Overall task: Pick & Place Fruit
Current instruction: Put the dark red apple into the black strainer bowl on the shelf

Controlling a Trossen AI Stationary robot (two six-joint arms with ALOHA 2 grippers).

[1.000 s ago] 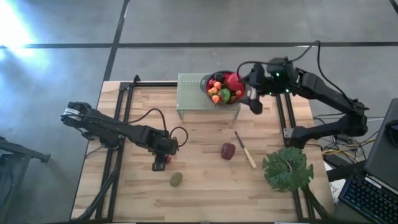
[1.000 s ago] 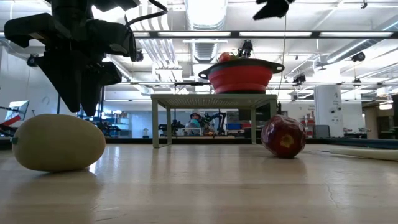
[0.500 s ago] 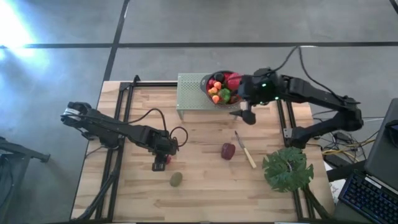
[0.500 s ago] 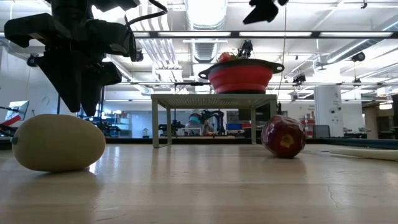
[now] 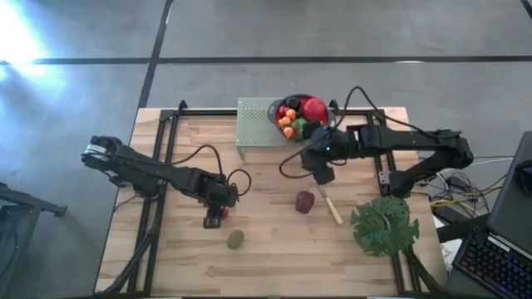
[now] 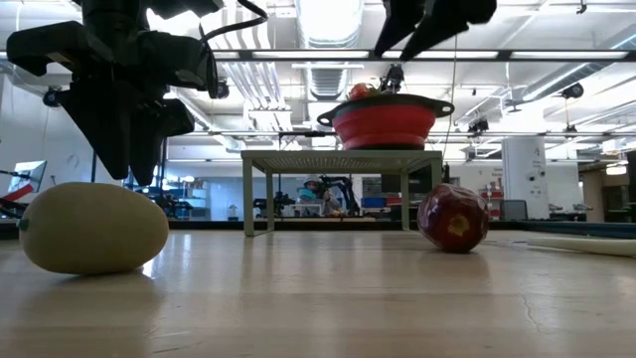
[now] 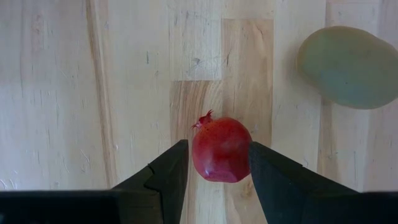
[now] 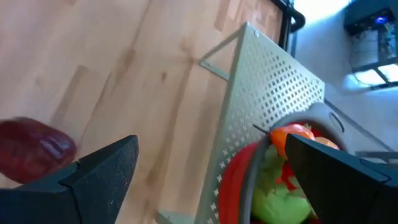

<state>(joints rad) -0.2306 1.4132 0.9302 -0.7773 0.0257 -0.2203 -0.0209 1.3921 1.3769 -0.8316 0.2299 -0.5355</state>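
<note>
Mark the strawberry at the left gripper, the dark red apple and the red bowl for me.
strawberry point(image 7: 221, 150), left wrist view, middle of its body.
dark red apple point(image 5: 305, 201), high view, its top.
red bowl point(image 6: 384, 122), low view, its side wall.

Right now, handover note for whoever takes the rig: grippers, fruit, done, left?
Left gripper: shut on the red strawberry, low over the table's left half.
Right gripper: open, empty, above the table between the red bowl and the dark red apple.
Fruit: bowl on the perforated stand already holds several pieces. On the wood: dark red apple beside the knife, and a pale green mango near the left gripper.
Left: strawberry, apple and mango not yet in the bowl.
</note>
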